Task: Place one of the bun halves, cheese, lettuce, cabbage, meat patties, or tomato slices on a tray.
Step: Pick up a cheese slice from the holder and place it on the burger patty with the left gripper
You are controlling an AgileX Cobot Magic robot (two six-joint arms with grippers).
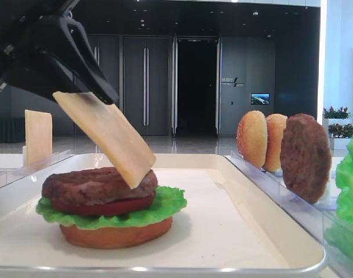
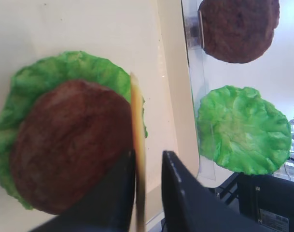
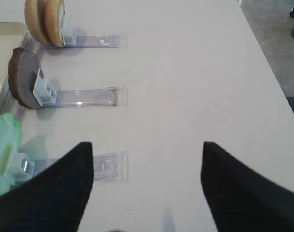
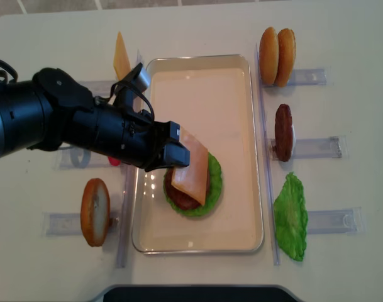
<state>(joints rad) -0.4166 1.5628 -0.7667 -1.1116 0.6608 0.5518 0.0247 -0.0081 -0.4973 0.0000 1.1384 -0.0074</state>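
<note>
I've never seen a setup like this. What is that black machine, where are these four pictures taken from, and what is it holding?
It is a two-armed robot stacking a toy burger. One picture looks from table height, one from overhead, and two from cameras on its wrists. The left gripper is letting go of a cheese slice, tilted, its lower edge on the meat patty, which lies on tomato, lettuce and a bun half in the cream tray. Clear racks beside the tray hold spare buns, a patty and lettuce. The right gripper hangs open, holding nothing.
</note>
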